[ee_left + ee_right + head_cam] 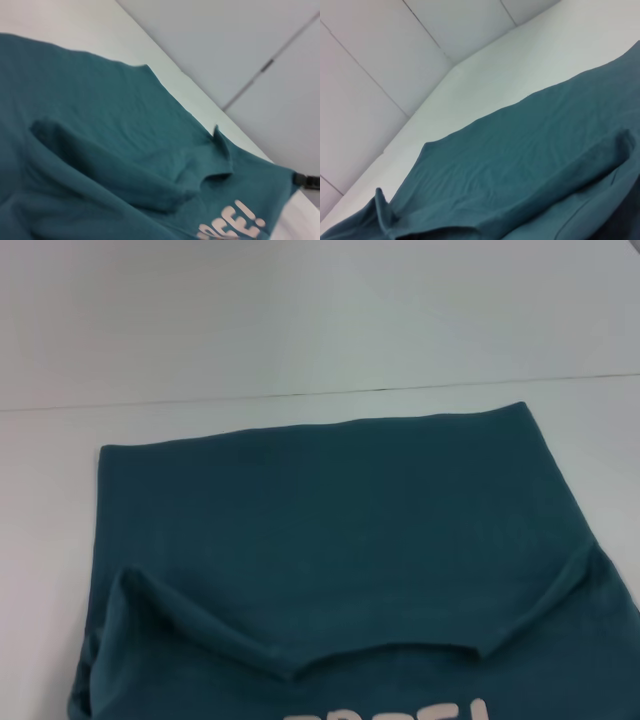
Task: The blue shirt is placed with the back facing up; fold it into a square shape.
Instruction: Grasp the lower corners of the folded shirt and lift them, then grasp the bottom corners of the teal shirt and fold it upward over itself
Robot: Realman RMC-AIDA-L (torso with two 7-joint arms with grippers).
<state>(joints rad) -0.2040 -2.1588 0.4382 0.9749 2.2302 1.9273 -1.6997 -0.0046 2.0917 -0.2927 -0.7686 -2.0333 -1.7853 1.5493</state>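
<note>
Head view: we see the blue shirt (330, 530) flat on the white table (300, 330), near hem flipped showing lettering (400, 713), fold edge running left-right; neither gripper visible, but both are nearly closed.

Right tool (306, 181): dark, blocky tip.

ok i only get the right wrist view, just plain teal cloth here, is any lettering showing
Observer: Yes. In the head view, white lettering shows on the blue shirt at its near side, on a turned-over flap.
Operator: does that flap go right across
Observer: Nearly. The flap edge is raised at both ends and dips in the middle.
Operator: shirt all on the table
Observer: Its far hem lies flat on the table, short of the table's far edge; the near part is out of view.
</note>
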